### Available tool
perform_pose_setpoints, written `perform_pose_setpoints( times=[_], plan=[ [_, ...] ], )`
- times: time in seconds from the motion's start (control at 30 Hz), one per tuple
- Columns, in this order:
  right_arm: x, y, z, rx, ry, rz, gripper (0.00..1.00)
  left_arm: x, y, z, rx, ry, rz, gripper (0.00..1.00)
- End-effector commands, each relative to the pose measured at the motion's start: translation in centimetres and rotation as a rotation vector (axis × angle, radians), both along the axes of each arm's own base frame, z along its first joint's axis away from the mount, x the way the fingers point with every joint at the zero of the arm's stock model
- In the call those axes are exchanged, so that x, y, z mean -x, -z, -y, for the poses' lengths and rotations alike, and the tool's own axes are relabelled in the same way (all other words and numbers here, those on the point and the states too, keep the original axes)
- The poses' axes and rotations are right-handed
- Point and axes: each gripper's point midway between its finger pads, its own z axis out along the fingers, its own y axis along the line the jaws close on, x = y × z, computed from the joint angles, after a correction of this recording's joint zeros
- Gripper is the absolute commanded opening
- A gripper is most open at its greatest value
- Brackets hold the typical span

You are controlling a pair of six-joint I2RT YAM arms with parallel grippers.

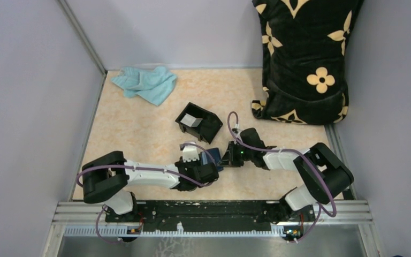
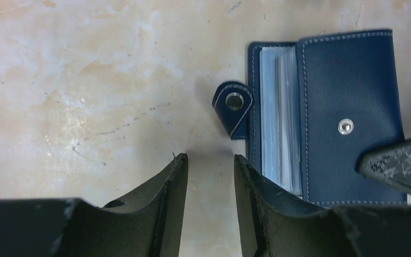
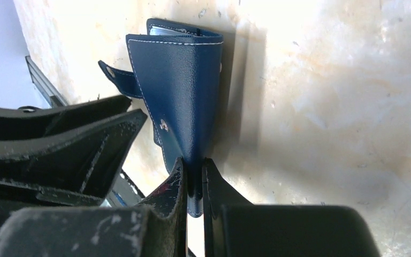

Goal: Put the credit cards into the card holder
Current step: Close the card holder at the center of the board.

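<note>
left gripper (image 2: pixel 210 176) is seen in its own wrist view with jaws parted and nothing between them; only bare table (image 2: pixel 85 80) shows in the gap. the wallet (image 2: pixel 348 91) lies just right of the right-hand finger, whether touching it cannot be told. it is unsnapped, its tab (image 2: pixel 234 107) swung out to the left and its clear sleeves (image 2: pixel 278 118) exposed beside the cover. one finger (image 2: pixel 398 166) of the other arm is set at the cover's lower right corner.

from the right wrist, the right gripper (image 3: pixel 193 176) is shown clenched on the edge of the wallet's cover, which is held lifted off the table. the left gripper's fingers are seen close by at the left, apart from the cover.

from the top, both grippers are found together at mid-table with the wallet between them, mostly hidden. a black box (image 1: pixel 213 127) stands just beyond them, and a pale card (image 1: pixel 192 120) is seen lying inside it.

the step in hand is judged to be opening and steadying: the wallet's cover is still folded over the sleeves, and no card is seen in either grip. the next move, it is judged, calls for the left gripper to be taken to the box, a card to be pinched by its edge and fed edge-first into a sleeve while the cover is held up. a thin card lying flat in the box is likely to be hard to grasp.
</note>
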Motion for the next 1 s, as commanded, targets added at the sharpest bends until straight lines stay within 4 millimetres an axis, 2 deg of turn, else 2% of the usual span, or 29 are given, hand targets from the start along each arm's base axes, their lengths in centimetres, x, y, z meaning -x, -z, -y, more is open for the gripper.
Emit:
perform_pose_setpoints(
  times=[0.0,0.17,0.4,0.5,0.73,0.97],
  plan=[
    [-0.9,1.6,1.7,0.157,-0.015,0.017,0.00,9.0,7.3,-6.6,-0.212,-0.011,-0.423,0.44],
    [-1.5,0.8,1.2,0.202,-0.041,0.057,0.23,9.8,8.3,-7.1,-0.210,-0.009,-0.442,0.41],
    [-1.1,1.1,0.0,0.250,-0.079,0.068,0.38,10.0,9.2,-6.8,-0.192,-0.006,-0.448,0.41],
    [-1.1,0.8,-0.2,0.259,-0.080,0.085,0.42,9.8,8.8,-6.7,-0.187,-0.007,-0.436,0.41],
    [-1.9,-1.6,-0.2,0.255,-0.069,0.156,0.45,8.3,7.1,-7.3,-0.156,-0.064,-0.339,0.43],
    [-3.1,-4.6,0.8,0.259,0.006,0.267,0.47,7.3,6.8,-6.9,-0.141,-0.113,-0.283,0.43]
  ],
)
